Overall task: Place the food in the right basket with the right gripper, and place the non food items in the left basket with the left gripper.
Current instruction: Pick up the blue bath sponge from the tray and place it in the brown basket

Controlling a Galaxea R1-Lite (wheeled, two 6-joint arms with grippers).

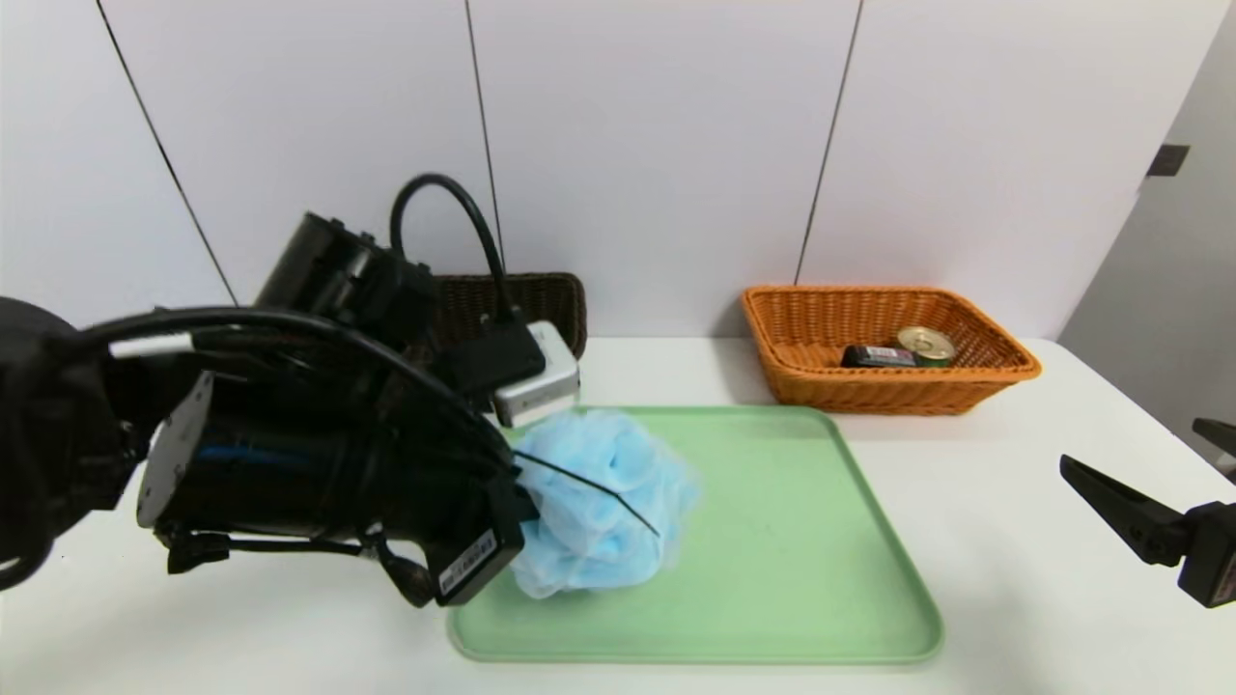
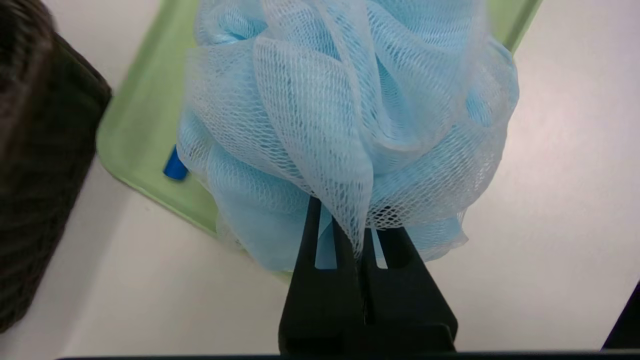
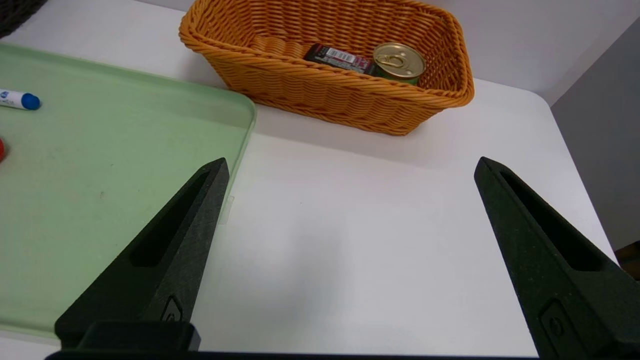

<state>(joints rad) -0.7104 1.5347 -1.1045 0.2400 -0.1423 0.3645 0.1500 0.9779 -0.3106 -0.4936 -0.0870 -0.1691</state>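
My left gripper (image 2: 352,227) is shut on a fold of the fluffy light-blue pouf (image 2: 350,125), which sits over the left part of the green tray (image 1: 821,541). In the head view my left arm hides the fingers; the pouf (image 1: 603,502) shows beside it. A white marker with a blue cap (image 3: 17,98) lies on the tray, and a sliver of the red duck (image 3: 1,150) shows at the frame's edge. The dark left basket (image 1: 546,299) stands behind my left arm. The tin (image 1: 927,345) and the black box (image 1: 877,356) lie in the orange right basket (image 1: 888,391). My right gripper (image 3: 350,165) is open and empty.
The right gripper (image 1: 1130,449) hovers over bare white table right of the tray, in front of the orange basket (image 3: 325,95). A white wall runs close behind both baskets. The table's right edge is near the right arm.
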